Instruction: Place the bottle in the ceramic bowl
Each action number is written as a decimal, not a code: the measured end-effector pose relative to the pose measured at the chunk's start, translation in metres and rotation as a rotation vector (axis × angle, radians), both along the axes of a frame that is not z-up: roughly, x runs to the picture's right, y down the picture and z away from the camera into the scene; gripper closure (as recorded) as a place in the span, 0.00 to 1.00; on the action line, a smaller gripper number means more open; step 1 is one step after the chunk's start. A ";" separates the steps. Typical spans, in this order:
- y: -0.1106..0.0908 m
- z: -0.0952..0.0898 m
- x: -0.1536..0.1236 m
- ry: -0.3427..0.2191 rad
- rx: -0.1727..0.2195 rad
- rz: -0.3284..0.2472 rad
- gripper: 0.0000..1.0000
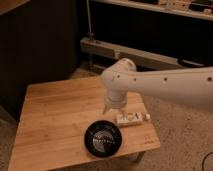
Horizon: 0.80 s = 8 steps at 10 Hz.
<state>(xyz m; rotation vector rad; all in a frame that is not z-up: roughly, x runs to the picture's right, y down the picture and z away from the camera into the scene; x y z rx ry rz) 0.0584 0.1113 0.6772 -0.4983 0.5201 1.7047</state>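
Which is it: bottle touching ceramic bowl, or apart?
Cannot tell. In the camera view the bottle lies by the far-right rim of the ceramic bowl, no plain gap; the hand hangs above them.

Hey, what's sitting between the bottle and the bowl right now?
Nothing: the camera view shows only bare table between bottle and bowl. The gripper hangs close beside the bottle, behind the bowl.

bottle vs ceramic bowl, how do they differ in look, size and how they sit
Colour: the bottle is whitish-cream, the ceramic bowl glossy black with pale rings inside. Size: the bottle is about as long as the bowl is wide, but much narrower. Pose: the bottle lies on its side, the bowl sits upright, mouth up. Both rest on the wooden table, close together; the gripper hangs by the bottle.
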 end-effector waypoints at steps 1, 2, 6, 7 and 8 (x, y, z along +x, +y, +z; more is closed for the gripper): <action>0.007 -0.005 0.022 0.026 0.005 0.035 0.35; 0.013 -0.010 0.041 0.050 0.008 0.068 0.35; 0.042 -0.020 0.100 0.137 0.010 0.212 0.35; 0.048 -0.021 0.115 0.133 0.026 0.229 0.35; 0.050 -0.022 0.122 0.104 0.063 0.215 0.35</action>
